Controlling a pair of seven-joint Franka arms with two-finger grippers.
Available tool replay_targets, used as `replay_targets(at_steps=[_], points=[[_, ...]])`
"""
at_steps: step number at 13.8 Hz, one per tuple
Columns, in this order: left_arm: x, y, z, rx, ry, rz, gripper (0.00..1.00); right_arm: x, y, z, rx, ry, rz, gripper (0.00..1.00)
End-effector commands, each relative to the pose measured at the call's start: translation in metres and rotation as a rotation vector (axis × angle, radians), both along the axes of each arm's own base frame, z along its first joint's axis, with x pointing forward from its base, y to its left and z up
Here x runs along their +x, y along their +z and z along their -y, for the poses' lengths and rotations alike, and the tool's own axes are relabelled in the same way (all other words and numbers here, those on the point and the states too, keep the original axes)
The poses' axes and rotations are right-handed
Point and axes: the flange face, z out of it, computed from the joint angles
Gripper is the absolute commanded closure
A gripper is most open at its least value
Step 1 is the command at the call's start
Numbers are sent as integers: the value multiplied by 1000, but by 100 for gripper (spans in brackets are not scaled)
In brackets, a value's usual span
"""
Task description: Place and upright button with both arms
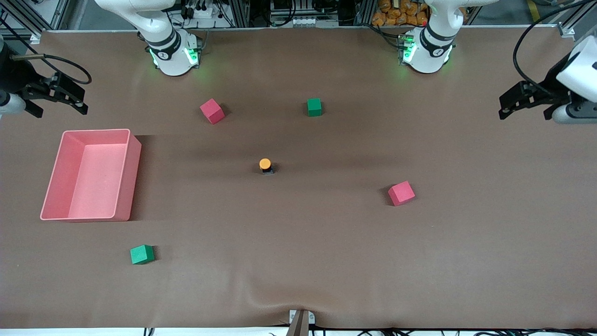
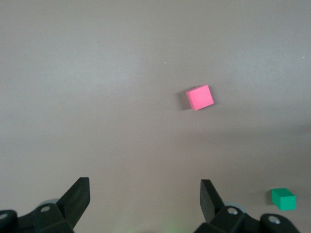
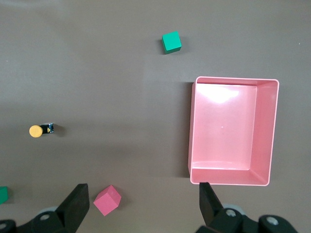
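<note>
The button (image 1: 265, 165), an orange round cap on a small black body, stands near the middle of the table with its cap up. It also shows in the right wrist view (image 3: 40, 130). My right gripper (image 1: 60, 111) hangs open and empty over the right arm's end of the table, above the pink bin. In its own view the gripper (image 3: 144, 194) has wide-apart jaws. My left gripper (image 1: 524, 112) hangs open and empty over the left arm's end; its own view (image 2: 145, 191) shows bare table between the jaws. Both are well apart from the button.
An empty pink bin (image 1: 88, 132) lies toward the right arm's end. Two red cubes (image 1: 212, 111) (image 1: 401, 193) and two green cubes (image 1: 314, 107) (image 1: 142, 254) are scattered around the button. The left wrist view shows a red cube (image 2: 200, 97) and a green cube (image 2: 283, 199).
</note>
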Motion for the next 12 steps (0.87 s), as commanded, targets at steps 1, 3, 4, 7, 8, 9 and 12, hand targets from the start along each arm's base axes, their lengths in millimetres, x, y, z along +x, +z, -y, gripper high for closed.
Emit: replay_targets(at_steps=[1,3,4,7,8,9,12], points=[[-18,4,-7,1,-8,-1,0,1,4,1,1,3,0,0],[-25,7,-9,-1,-5,4,0,1,4,1,1,3,0,0],[-24,10,-9,0,-5,12,0,1,4,1,1,3,0,0],[-23,16,-7,-2,-7,22,0,1,4,1,1,3,0,0],[-24,15,-8,-1,-5,9,0,1,4,1,1,3,0,0],[-25,14,-8,0,-5,-2,0,1,4,1,1,3,0,0],[-27,14,-10,7,-1,-14,0,1,4,1,1,3,0,0]])
